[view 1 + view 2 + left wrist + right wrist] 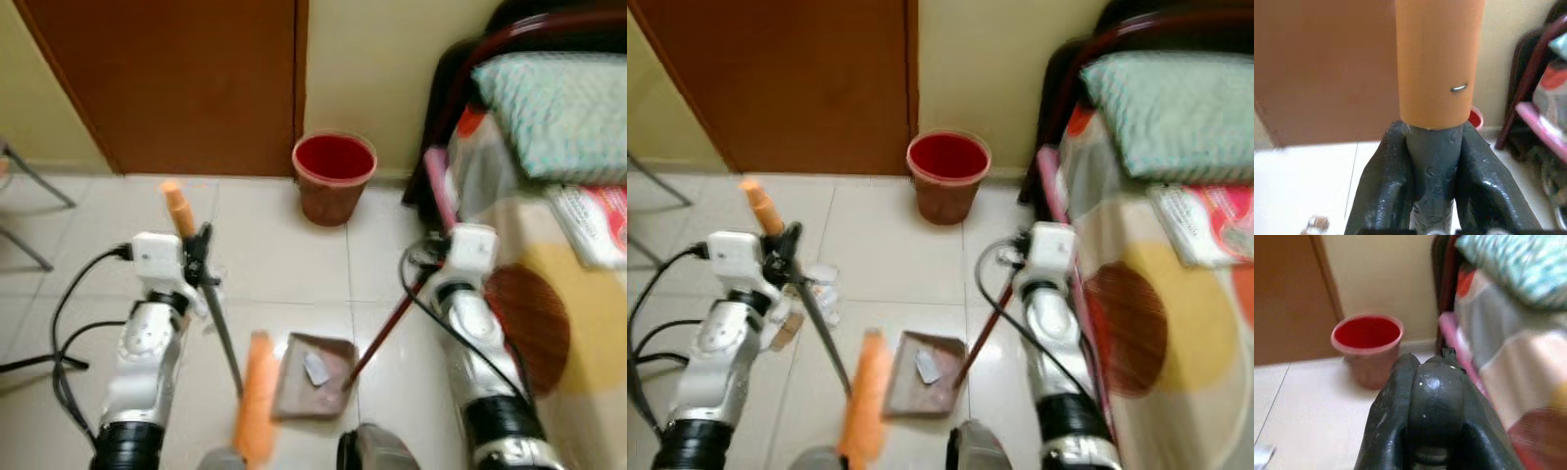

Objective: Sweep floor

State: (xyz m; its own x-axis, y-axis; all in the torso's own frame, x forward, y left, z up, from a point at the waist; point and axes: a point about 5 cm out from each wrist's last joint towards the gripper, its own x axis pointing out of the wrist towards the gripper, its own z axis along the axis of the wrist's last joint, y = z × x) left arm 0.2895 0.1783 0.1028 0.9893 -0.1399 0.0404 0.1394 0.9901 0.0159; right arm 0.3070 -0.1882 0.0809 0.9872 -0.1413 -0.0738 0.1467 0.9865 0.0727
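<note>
Light was warm and dim, indoor type, w/ soft glare on the floor tiles (284, 264) near the dustpan (313, 377). Both eye views were slightly blurred, esp. the bed (549, 196) and the orange broom head, which was down by the floor.

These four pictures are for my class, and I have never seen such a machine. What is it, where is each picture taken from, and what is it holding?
It is a humanoid robot sweeping a tiled floor. The two wide pictures come from cameras in its head, looking down past its silver arms. The two close ones come from cameras on its wrists, looking along black fingers. The left gripper is shut on a broom with an orange-tipped handle. The right gripper is shut on the dark red handle of a dustpan, which rests on the floor with a scrap of paper in it. Ahead stands a red bin by a brown door. A bed is on the right.
</note>
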